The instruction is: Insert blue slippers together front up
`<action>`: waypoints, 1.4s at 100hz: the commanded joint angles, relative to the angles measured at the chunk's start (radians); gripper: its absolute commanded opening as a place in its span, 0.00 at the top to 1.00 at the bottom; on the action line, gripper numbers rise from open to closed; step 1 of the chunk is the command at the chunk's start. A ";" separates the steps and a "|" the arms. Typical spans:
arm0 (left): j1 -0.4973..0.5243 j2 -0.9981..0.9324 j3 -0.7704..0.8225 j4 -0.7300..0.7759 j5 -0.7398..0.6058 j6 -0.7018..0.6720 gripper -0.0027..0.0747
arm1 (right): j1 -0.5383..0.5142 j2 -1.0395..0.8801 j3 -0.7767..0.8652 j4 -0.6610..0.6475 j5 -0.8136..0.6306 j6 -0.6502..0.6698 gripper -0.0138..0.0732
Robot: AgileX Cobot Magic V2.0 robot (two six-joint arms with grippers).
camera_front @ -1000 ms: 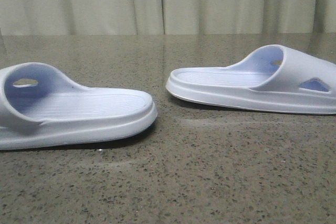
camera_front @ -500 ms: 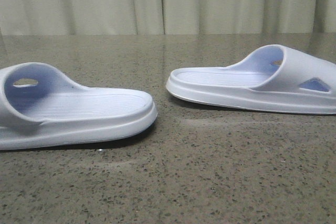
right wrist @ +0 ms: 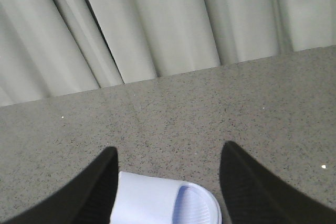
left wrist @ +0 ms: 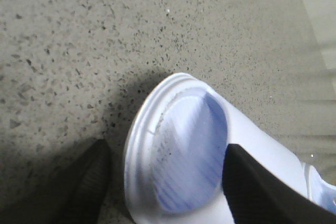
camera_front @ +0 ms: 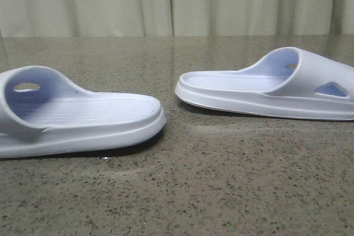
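Two pale blue-white slippers lie sole-down on the speckled stone table. The left slipper (camera_front: 83,117) has its strap at the frame's left edge. The right slipper (camera_front: 265,89) has its strap and triangular cutout at the far right. No gripper shows in the front view. In the left wrist view my left gripper (left wrist: 167,143) is open, its black fingers (left wrist: 84,182) on either side of a slipper's rounded end (left wrist: 184,145), close above it. In the right wrist view my right gripper (right wrist: 169,146) is open, with a slipper (right wrist: 157,203) low between the fingers (right wrist: 252,182).
A pleated pale curtain (camera_front: 177,1) hangs behind the table's far edge and also shows in the right wrist view (right wrist: 157,24). The table top (camera_front: 182,192) stretches in front of and between the slippers.
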 commanded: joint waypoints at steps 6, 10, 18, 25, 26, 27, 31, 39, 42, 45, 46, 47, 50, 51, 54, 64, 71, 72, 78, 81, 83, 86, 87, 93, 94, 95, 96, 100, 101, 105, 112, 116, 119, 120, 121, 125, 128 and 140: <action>-0.004 0.013 -0.015 -0.024 0.016 0.009 0.49 | -0.006 0.018 -0.033 0.000 -0.085 0.003 0.42; -0.004 0.013 -0.015 -0.024 0.016 0.009 0.50 | -0.006 0.018 -0.033 0.000 -0.085 0.003 0.42; -0.004 0.013 -0.015 -0.024 0.016 0.009 0.57 | -0.006 0.018 -0.033 0.000 -0.085 0.003 0.42; -0.004 0.013 -0.015 -0.022 0.006 0.011 0.64 | -0.006 0.018 -0.033 0.000 -0.085 0.003 0.42; -0.004 0.013 -0.015 -0.020 0.003 0.011 0.64 | -0.006 0.018 -0.033 0.000 -0.085 0.003 0.42; -0.004 0.013 -0.015 -0.020 0.000 0.011 0.66 | -0.006 0.018 -0.033 0.000 -0.085 0.003 0.42; -0.004 0.013 -0.015 -0.018 -0.005 0.011 0.70 | -0.006 0.018 -0.033 0.000 -0.085 0.003 0.42; -0.004 0.013 -0.015 -0.015 -0.028 0.015 0.80 | -0.006 0.018 -0.032 0.000 -0.085 0.003 0.42; -0.004 0.013 -0.015 -0.015 -0.040 0.023 0.83 | -0.006 0.018 -0.032 0.000 -0.085 0.003 0.42; -0.004 0.013 -0.015 -0.015 -0.057 0.047 0.88 | -0.006 0.018 -0.032 0.000 -0.085 0.003 0.42; -0.004 0.013 -0.015 -0.015 -0.057 0.052 0.89 | -0.006 0.018 -0.032 0.000 -0.085 0.003 0.42; -0.004 0.013 -0.015 -0.015 -0.065 0.057 0.91 | -0.006 0.018 -0.032 0.000 -0.085 0.003 0.42; -0.004 0.013 -0.015 -0.015 -0.080 0.070 0.94 | -0.006 0.018 -0.032 0.000 -0.085 0.003 0.42; -0.004 0.013 -0.015 -0.015 -0.080 0.072 0.94 | -0.006 0.018 -0.032 0.000 -0.085 0.003 0.42; -0.004 0.013 -0.015 -0.015 -0.092 0.080 0.94 | -0.006 0.018 -0.032 0.000 -0.085 0.003 0.42; -0.004 0.013 -0.015 -0.022 -0.119 0.082 0.94 | -0.006 0.018 -0.032 0.000 -0.085 0.003 0.42; -0.004 0.013 -0.015 -0.049 -0.119 0.082 0.94 | -0.006 0.018 -0.032 0.000 -0.085 0.003 0.42; -0.004 0.013 -0.015 -0.058 -0.119 0.082 0.94 | -0.006 0.018 -0.032 0.000 -0.085 0.003 0.42; -0.004 0.013 -0.015 -0.104 -0.114 0.086 0.94 | -0.006 0.018 -0.032 0.000 -0.085 0.003 0.42; -0.004 0.009 -0.015 -0.130 -0.112 0.089 0.94 | -0.006 0.018 -0.032 0.000 -0.085 0.003 0.42; -0.004 0.004 -0.015 -0.146 -0.108 0.091 0.94 | -0.006 0.018 -0.032 0.000 -0.085 0.003 0.42; -0.004 -0.002 -0.015 -0.169 -0.103 0.091 0.94 | -0.006 0.018 -0.032 0.000 -0.085 0.003 0.42; -0.004 -0.003 -0.015 -0.180 -0.101 0.091 0.94 | -0.006 0.018 -0.032 0.000 -0.085 0.003 0.42; -0.004 -0.025 -0.017 -0.228 -0.087 0.101 0.94 | -0.006 0.018 -0.032 0.000 -0.085 0.003 0.42; -0.004 -0.028 -0.018 -0.242 -0.082 0.104 0.94 | -0.006 0.018 -0.032 0.000 -0.085 0.003 0.42; -0.004 -0.034 -0.021 -0.249 -0.080 0.114 0.94 | -0.006 0.018 -0.032 0.000 -0.085 0.003 0.42; -0.004 -0.037 -0.021 -0.262 -0.078 0.118 0.94 | -0.006 0.018 -0.032 0.000 -0.085 0.003 0.42; -0.004 -0.056 -0.033 -0.293 -0.062 0.145 0.94 | -0.006 0.018 -0.032 0.000 -0.085 0.003 0.42; -0.004 -0.059 -0.035 -0.304 -0.056 0.149 0.94 | -0.006 0.018 -0.032 0.000 -0.085 0.003 0.42; -0.004 -0.078 -0.050 -0.330 -0.042 0.165 0.94 | -0.006 0.018 -0.032 0.000 -0.085 0.003 0.42; -0.004 -0.106 -0.082 -0.356 -0.017 0.167 0.94 | -0.006 0.018 -0.032 0.000 -0.089 0.003 0.42; -0.004 -0.120 -0.103 -0.359 -0.002 0.167 0.94 | -0.006 0.018 -0.032 0.000 -0.094 0.003 0.42; -0.004 -0.129 -0.116 -0.359 0.006 0.167 0.94 | -0.006 0.018 -0.032 0.000 -0.094 0.003 0.42; -0.004 -0.131 -0.123 -0.359 0.011 0.167 0.94 | -0.006 0.018 -0.032 0.000 -0.096 0.003 0.42; -0.004 -0.134 -0.126 -0.359 0.013 0.167 0.94 | -0.006 0.018 -0.032 0.000 -0.097 0.003 0.42; -0.004 -0.142 -0.145 -0.359 0.023 0.167 0.94 | -0.006 0.018 -0.032 0.000 -0.097 0.003 0.42; -0.004 -0.148 -0.157 -0.360 0.030 0.167 0.94 | -0.006 0.018 -0.032 0.000 -0.097 0.003 0.42; -0.004 -0.153 -0.181 -0.369 0.047 0.167 0.94 | -0.006 0.018 -0.032 0.016 -0.090 0.003 0.42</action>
